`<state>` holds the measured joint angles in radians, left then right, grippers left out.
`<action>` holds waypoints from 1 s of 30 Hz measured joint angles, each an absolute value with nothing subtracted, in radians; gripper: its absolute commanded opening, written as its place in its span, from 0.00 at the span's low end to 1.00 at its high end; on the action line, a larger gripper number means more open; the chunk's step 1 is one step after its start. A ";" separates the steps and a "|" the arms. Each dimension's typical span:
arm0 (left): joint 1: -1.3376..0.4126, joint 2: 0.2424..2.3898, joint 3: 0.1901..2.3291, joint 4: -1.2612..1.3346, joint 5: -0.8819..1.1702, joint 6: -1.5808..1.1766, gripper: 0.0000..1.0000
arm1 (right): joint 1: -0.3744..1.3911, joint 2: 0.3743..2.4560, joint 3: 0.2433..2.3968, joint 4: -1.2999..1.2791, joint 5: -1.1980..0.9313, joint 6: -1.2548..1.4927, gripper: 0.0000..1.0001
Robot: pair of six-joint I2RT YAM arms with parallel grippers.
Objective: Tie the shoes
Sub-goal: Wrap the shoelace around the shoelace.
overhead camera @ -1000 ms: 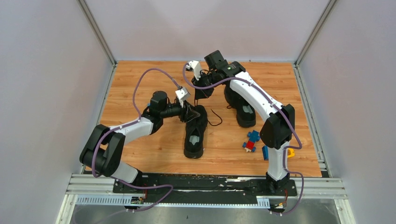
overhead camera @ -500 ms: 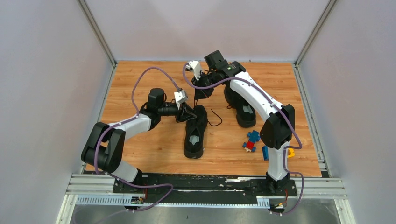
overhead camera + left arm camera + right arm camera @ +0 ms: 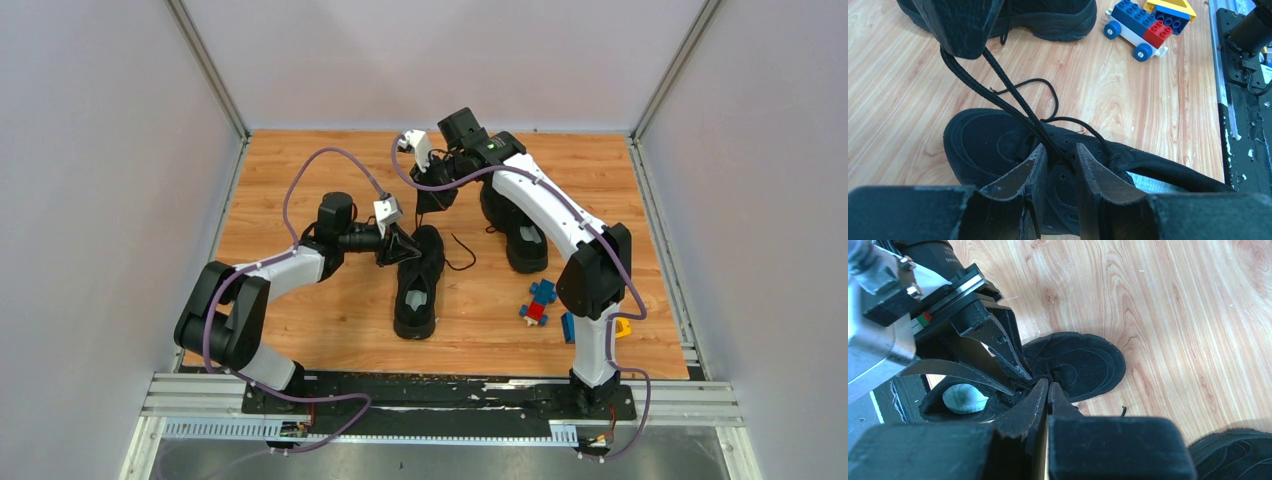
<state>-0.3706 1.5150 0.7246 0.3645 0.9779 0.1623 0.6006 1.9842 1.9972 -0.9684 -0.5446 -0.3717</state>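
A black shoe (image 3: pixel 418 285) lies mid-table, toe away from me, its pale insole showing. Its two black laces (image 3: pixel 998 95) run taut from the eyelets up to my right gripper (image 3: pixel 432 200), which is shut on them above and beyond the toe. My left gripper (image 3: pixel 398 245) is at the shoe's lace area, open, with both laces passing between its fingers (image 3: pixel 1033 170). In the right wrist view the right gripper (image 3: pixel 1048 383) is closed over the same shoe (image 3: pixel 1088 365). The second black shoe (image 3: pixel 520 235) lies to the right, under the right arm.
A blue-red-white toy block car (image 3: pixel 540 300) and a yellow block (image 3: pixel 622 327) lie right of the shoes; the car also shows in the left wrist view (image 3: pixel 1140 27). A loose lace loop (image 3: pixel 460 255) lies on the wood between the shoes. Walls enclose the table.
My left gripper has shifted slightly toward me along the shoe. The right arm and the laces it holds have stayed put.
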 measured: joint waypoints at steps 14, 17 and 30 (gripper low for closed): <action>-0.371 1.515 0.694 0.387 0.962 0.121 0.27 | 0.601 1.984 1.997 -0.976 -0.559 -0.372 0.00; -0.371 1.515 0.694 0.386 0.962 0.121 0.22 | 0.601 1.984 1.997 -0.976 -0.559 -0.372 0.00; -0.372 1.515 0.677 0.388 0.933 0.091 0.00 | 0.588 1.984 1.967 -0.974 -0.574 -0.364 0.18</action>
